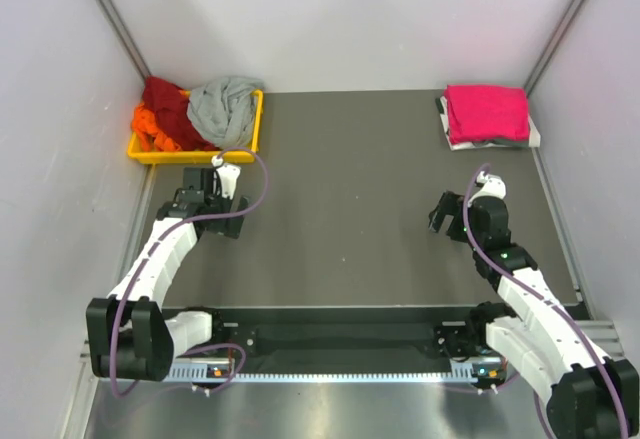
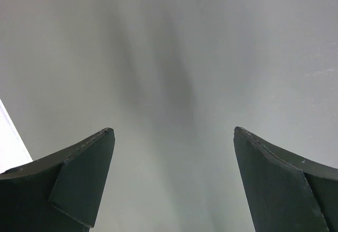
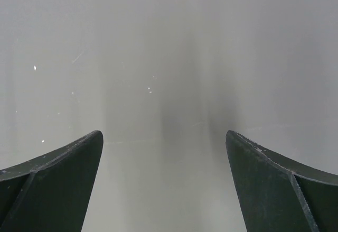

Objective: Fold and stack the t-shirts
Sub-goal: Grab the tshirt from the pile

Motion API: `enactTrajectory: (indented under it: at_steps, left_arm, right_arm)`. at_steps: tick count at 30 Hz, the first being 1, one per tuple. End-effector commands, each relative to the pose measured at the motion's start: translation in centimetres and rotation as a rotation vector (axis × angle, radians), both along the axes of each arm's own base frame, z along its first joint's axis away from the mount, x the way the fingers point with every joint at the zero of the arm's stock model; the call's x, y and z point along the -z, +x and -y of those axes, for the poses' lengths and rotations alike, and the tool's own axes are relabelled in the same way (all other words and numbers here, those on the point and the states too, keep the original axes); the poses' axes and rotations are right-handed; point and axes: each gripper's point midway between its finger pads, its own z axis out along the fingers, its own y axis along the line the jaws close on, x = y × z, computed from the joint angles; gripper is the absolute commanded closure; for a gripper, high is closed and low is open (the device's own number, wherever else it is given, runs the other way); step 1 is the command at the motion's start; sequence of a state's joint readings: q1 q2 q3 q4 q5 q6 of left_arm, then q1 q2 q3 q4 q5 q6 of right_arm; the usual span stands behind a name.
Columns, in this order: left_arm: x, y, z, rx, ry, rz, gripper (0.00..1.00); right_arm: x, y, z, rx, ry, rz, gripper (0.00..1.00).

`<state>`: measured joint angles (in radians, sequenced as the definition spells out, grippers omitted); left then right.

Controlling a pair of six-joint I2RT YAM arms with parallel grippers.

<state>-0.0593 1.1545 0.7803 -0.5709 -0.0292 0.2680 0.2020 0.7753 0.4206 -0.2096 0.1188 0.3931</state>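
Observation:
A crumpled light grey t-shirt [image 1: 226, 107] lies heaped in the yellow tray [image 1: 190, 156] at the back left, beside a dark red one [image 1: 168, 102] and an orange one [image 1: 150, 125]. A folded magenta-pink t-shirt [image 1: 487, 112] rests at the back right on a white-and-black folded cloth [image 1: 446, 124]. My left gripper [image 1: 205, 197] hovers just in front of the tray, open and empty [image 2: 173, 130]. My right gripper [image 1: 445, 214] stands open over the dark mat, well in front of the pink shirt, with only bare surface between its fingers [image 3: 163, 132].
The dark mat [image 1: 340, 189] covers the table between grey side walls. The yellow tray sits against the left wall. Both arm bases and a metal rail [image 1: 330, 369] run along the near edge.

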Motion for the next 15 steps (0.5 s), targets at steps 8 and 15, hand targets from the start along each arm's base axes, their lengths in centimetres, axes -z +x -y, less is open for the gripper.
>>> enactTrajectory:
  at_steps: [8,15]
  left_arm:
    - [-0.7,0.8,-0.1,-0.012,-0.006,0.045,0.01]
    - [-2.6,2.2,1.2,-0.045,-0.108,0.104,0.01]
  right_arm:
    - [-2.4,1.2,0.4,0.014,-0.001,0.067,0.0]
    - [-2.8,1.3,0.1,0.007,0.016,0.084,0.0]
